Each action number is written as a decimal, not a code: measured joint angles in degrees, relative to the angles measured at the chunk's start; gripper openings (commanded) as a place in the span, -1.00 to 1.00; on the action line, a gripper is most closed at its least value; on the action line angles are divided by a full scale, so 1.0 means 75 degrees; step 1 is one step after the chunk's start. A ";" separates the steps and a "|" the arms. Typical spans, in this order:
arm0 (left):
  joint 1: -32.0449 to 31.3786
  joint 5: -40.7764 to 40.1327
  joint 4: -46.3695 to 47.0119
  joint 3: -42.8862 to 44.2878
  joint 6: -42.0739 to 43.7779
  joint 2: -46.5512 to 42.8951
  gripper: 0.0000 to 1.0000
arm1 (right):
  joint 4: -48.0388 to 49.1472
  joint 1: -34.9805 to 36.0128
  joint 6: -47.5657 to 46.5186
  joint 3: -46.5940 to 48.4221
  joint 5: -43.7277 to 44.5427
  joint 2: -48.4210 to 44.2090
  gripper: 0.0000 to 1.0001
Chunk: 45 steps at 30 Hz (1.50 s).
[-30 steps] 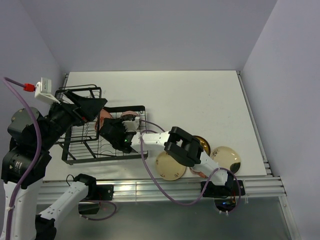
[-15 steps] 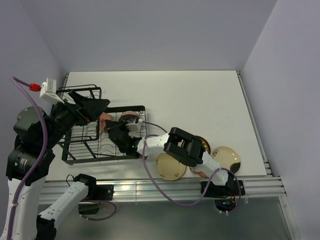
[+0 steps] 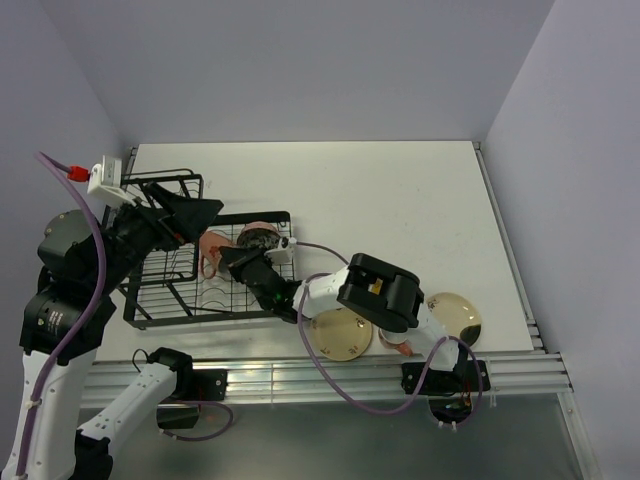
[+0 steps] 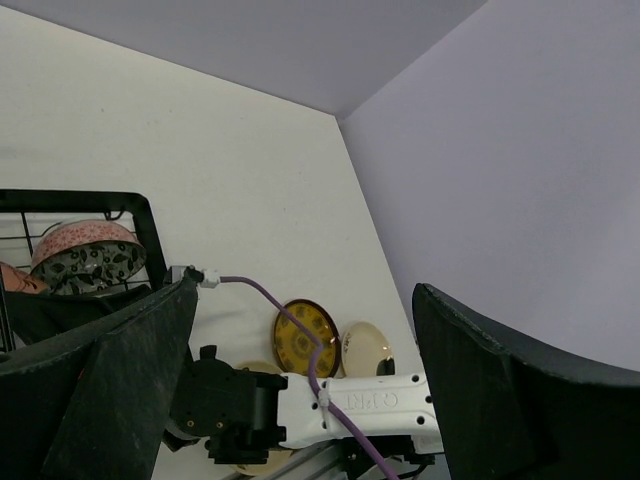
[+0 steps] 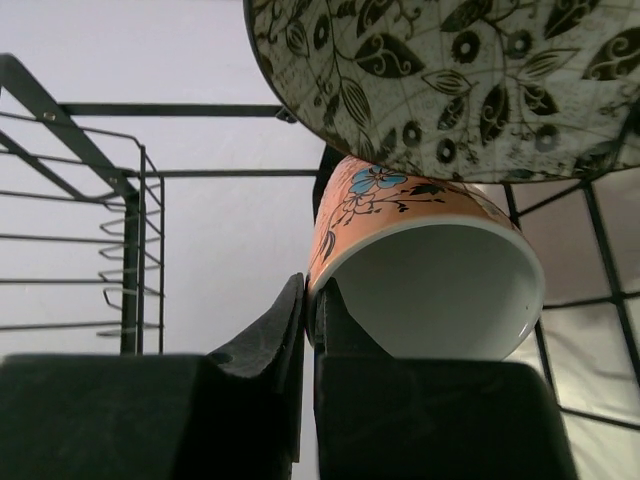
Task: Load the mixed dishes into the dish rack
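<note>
Since the earlier frame, the right arm's elbow had swung over the mustard-yellow plate [image 4: 300,337], hiding it in the top view, and the right gripper [image 5: 308,300] had turned inside the dish rack [image 3: 200,316]. Its fingers were clamped on the rim wall of a pinkish-orange mug [image 5: 430,280], which lay on its side in the rack, touching the dark patterned bowl [image 5: 450,70]. The left gripper [image 4: 300,290] hung above the rack with its jaws spread wide and nothing between them. Two cream plates [image 3: 340,333] [image 3: 452,315] lay on the table [image 3: 400,200].
</note>
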 measured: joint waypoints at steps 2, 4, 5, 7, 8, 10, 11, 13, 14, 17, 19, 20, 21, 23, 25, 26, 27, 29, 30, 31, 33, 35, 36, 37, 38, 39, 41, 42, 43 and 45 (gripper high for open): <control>0.0000 -0.0009 0.0047 -0.0003 0.0044 0.0006 0.90 | 0.0111 -0.0017 -0.0087 -0.0216 -0.0102 -0.0122 -1.00; 0.0000 -0.0009 0.0096 -0.0035 0.0085 0.0009 0.90 | 0.0224 -0.0044 -0.0157 -0.0370 -0.0189 -0.0210 -1.00; 0.0000 -0.0009 0.0102 -0.0061 0.0093 0.0012 0.89 | 0.0271 -0.0061 -0.0187 -0.0425 -0.0227 -0.0233 -1.00; 0.0000 -0.0009 0.0128 -0.0134 0.0096 0.0023 0.90 | 0.0417 -0.0108 -0.0259 -0.0565 -0.0344 -0.0291 -1.00; 0.0000 -0.0009 0.0131 -0.0172 0.0099 0.0029 0.89 | 0.0487 -0.0125 -0.0274 -0.0632 -0.0399 -0.0318 -1.00; 0.0000 -0.0009 0.0137 -0.0233 0.0102 0.0079 0.90 | 0.0621 -0.0157 -0.0300 -0.0784 -0.0493 -0.0376 -1.00; 0.0000 -0.0009 0.0137 -0.0254 0.0111 0.0111 0.90 | 0.0662 -0.0169 -0.0309 -0.0836 -0.0548 -0.0405 -1.00; 0.0000 -0.0009 0.0137 -0.0280 0.0128 0.0187 0.90 | 0.0720 -0.0189 -0.0329 -0.0930 -0.0667 -0.0458 -1.00; 0.0000 -0.0009 0.0137 -0.0289 0.0137 0.0219 0.90 | 0.0755 -0.0195 -0.0332 -0.0997 -0.0717 -0.0487 -1.00; 0.0000 -0.0009 0.0140 -0.0300 0.0163 0.0283 0.89 | 0.0909 -0.0204 -0.0321 -0.1195 -0.0860 -0.0562 -1.00; 0.0000 -0.0009 0.0140 -0.0306 0.0178 0.0309 0.89 | 0.1017 -0.0204 -0.0300 -0.1314 -0.0933 -0.0606 -1.00; 0.0000 -0.0009 0.0152 -0.0323 0.0178 0.0309 0.89 | 0.1058 -0.0204 -0.0300 -0.1352 -0.0976 -0.0621 -1.00; 0.0000 -0.0009 0.0160 -0.0341 0.0178 0.0309 0.89 | 0.1070 -0.0204 -0.0300 -0.1370 -0.1005 -0.0629 -1.00; 0.0000 -0.0009 0.0210 -0.0373 0.0178 0.0309 0.89 | 0.1087 -0.0189 -0.0306 -0.1376 -0.1040 -0.0629 -1.00; 0.0000 -0.0009 0.0251 -0.0408 0.0178 0.0312 0.89 | 0.1090 -0.0166 -0.0329 -0.1384 -0.1093 -0.0644 -1.00; 0.0000 -0.0009 0.0254 -0.0414 0.0178 0.0312 0.89 | 0.1090 -0.0160 -0.0350 -0.1416 -0.1131 -0.0679 -1.00; 0.0000 -0.0009 0.0256 -0.0414 0.0178 0.0318 0.89 | 0.1090 -0.0152 -0.0402 -0.1460 -0.1154 -0.0729 -1.00; 0.0000 -0.0009 0.0262 -0.0414 0.0178 0.0318 0.89 | 0.1078 -0.0108 -0.0498 -0.1577 -0.1160 -0.0883 -1.00; 0.0000 -0.0009 0.0262 -0.0414 0.0178 0.0326 0.89 | 0.1075 -0.0085 -0.0548 -0.1647 -0.1160 -0.0997 -1.00; 0.0000 -0.0012 0.0262 -0.0414 0.0184 0.0332 0.89 | 0.1078 -0.0055 -0.0609 -0.1722 -0.1169 -0.1122 -1.00; 0.0000 -0.0015 0.0259 -0.0414 0.0236 0.0367 0.89 | 0.1087 0.0000 -0.0717 -0.1856 -0.1172 -0.1411 -1.00; 0.0000 -0.0026 0.0256 -0.0414 0.0268 0.0411 0.89 | 0.1099 0.0032 -0.0796 -0.1935 -0.1180 -0.1676 -1.00; 0.0000 -0.0035 0.0256 -0.0414 0.0286 0.0417 0.89 | 0.1134 0.0044 -0.0848 -0.1955 -0.1180 -0.1801 -1.00; 0.0000 -0.0041 0.0256 -0.0414 0.0294 0.0423 0.89 | 0.1172 0.0050 -0.0877 -0.1961 -0.1183 -0.1883 -1.00; 0.0000 -0.0044 0.0256 -0.0414 0.0297 0.0440 0.89 | 0.1215 0.0067 -0.0909 -0.1961 -0.1183 -0.1953 -1.00; 0.0000 -0.0047 0.0256 -0.0414 0.0300 0.0460 0.89 | 0.1241 0.0079 -0.0938 -0.1964 -0.1183 -0.2008 -1.00; 0.0000 -0.0055 0.0254 -0.0414 0.0309 0.0463 0.89 | 0.1253 0.0105 -0.1035 -0.2031 -0.1183 -0.2142 -1.00; 0.0000 -0.0055 0.0254 -0.0414 0.0318 0.0466 0.89 | 0.1262 0.0111 -0.1090 -0.2110 -0.1180 -0.2232 -1.00; 0.0000 -0.0055 0.0251 -0.0414 0.0335 0.0469 0.89 | 0.1265 0.0119 -0.1166 -0.2244 -0.1183 -0.2363 -1.00; 0.0000 -0.0041 0.0248 -0.0411 0.0420 0.0484 0.89 | 0.1236 0.0137 -0.1317 -0.2582 -0.1183 -0.2693 -1.00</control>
